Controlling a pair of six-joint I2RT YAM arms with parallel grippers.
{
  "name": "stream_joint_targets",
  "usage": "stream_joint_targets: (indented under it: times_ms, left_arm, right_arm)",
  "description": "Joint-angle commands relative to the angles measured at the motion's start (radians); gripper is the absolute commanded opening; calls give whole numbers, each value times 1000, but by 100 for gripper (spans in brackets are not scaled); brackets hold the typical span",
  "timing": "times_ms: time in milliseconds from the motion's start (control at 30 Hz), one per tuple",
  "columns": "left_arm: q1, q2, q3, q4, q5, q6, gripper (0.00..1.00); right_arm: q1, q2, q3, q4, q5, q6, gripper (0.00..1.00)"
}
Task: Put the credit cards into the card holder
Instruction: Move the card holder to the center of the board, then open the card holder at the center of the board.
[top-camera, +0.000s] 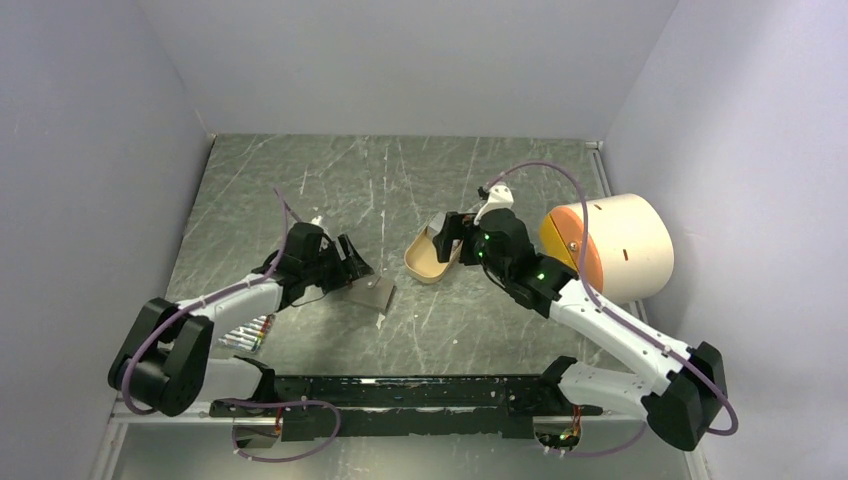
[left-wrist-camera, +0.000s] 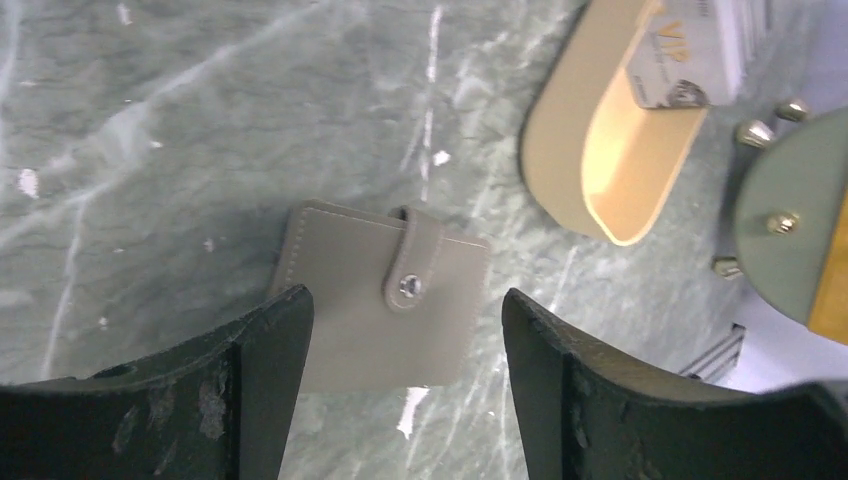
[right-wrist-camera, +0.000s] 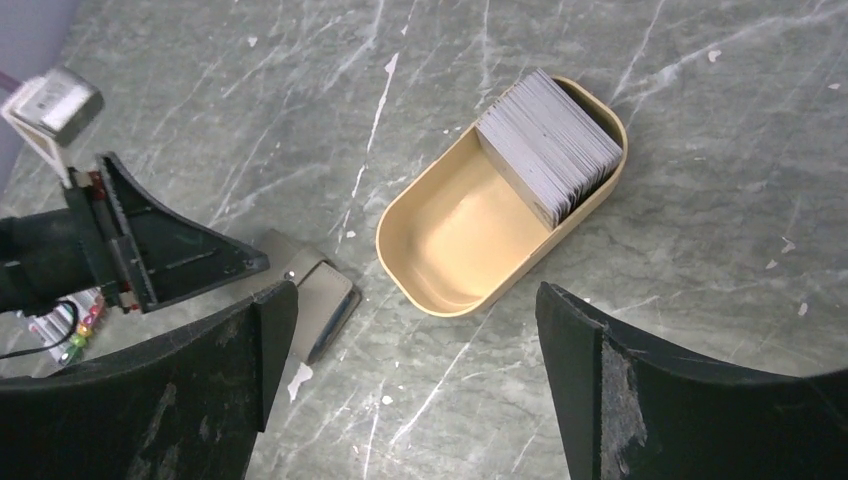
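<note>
The card holder (left-wrist-camera: 350, 330) is a grey-olive wallet lying flat on the marble table, folded shut with its snap strap (left-wrist-camera: 410, 275) fastened. My left gripper (left-wrist-camera: 403, 300) hovers over it, open, one finger on each side and its left finger (left-wrist-camera: 270, 360) overlapping the wallet's left edge. From above, the card holder (top-camera: 368, 292) lies just right of the left gripper (top-camera: 352, 262). The credit cards (right-wrist-camera: 550, 140) stand as a pale grey stack in the far end of a tan oval tray (right-wrist-camera: 420, 275). My right gripper (right-wrist-camera: 412, 300) is open above the tray's right side, with nothing in it.
A big cream cylinder with an orange face (top-camera: 610, 245) stands right of the tray (top-camera: 418, 265). A bundle of silver sticks with coloured tips (top-camera: 250, 333) lies beside the left arm. Grey walls close the table on three sides.
</note>
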Motion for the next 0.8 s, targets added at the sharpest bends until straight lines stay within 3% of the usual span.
stream_joint_targets:
  times_ms: [0, 167, 267, 333, 433, 600, 767]
  left_arm:
    - [12, -74, 45, 7, 81, 5, 73]
    - [104, -173, 58, -91, 146, 19, 73]
    - [158, -314, 29, -115, 155, 57, 78]
    - [172, -396, 42, -190, 105, 86, 81]
    - [172, -475, 115, -352, -1, 141, 100]
    - [172, -618, 182, -504, -197, 204, 100]
    - [172, -742, 258, -614, -396, 298, 100]
  right_arm:
    - [-3, 38, 11, 35, -43, -50, 91]
    - [16, 127, 58, 20, -100, -66, 76]
    - [40, 181, 81, 28, -120, -72, 67]
    - [58, 213, 97, 31, -127, -78, 59]
    - [81, 258, 118, 33, -131, -84, 54]
    - [116, 348, 147, 58, -193, -109, 46]
    - [172, 461, 223, 80, -186, -107, 44]
